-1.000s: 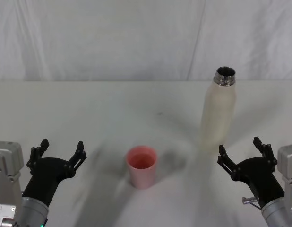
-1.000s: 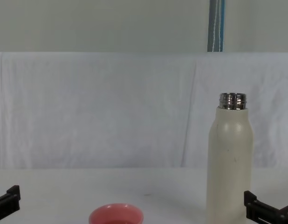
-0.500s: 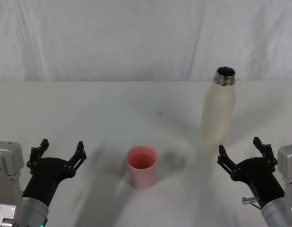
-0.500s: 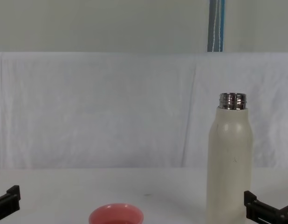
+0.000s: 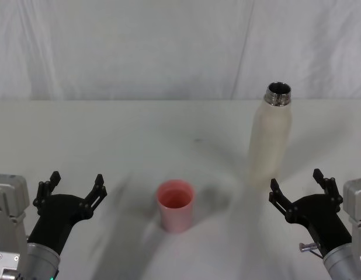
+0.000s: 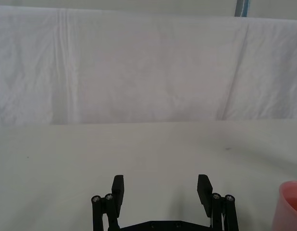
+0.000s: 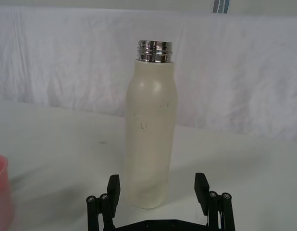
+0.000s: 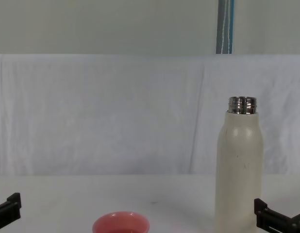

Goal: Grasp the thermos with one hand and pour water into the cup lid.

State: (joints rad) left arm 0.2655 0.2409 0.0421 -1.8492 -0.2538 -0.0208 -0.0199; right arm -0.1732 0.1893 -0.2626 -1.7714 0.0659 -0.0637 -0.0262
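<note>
The tall cream-white matte thermos point(image 5: 269, 140) with a shiny threaded steel neck stands upright and uncapped on the white table point(image 5: 110, 140). The small pink cup lid point(image 5: 175, 205) stands nearer to the robot, to the thermos's left; its content cannot be told. The right gripper point(image 5: 302, 188) waits just before the thermos, wide open and empty. The left gripper point(image 5: 75, 185) rests far left of the thermos, open and empty too.

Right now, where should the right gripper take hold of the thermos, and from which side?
Grip the thermos around its straight mid-body, coming in level from the robot's side with the open right gripper. It stands upright, and its shoulders narrow to a steel neck.
</note>
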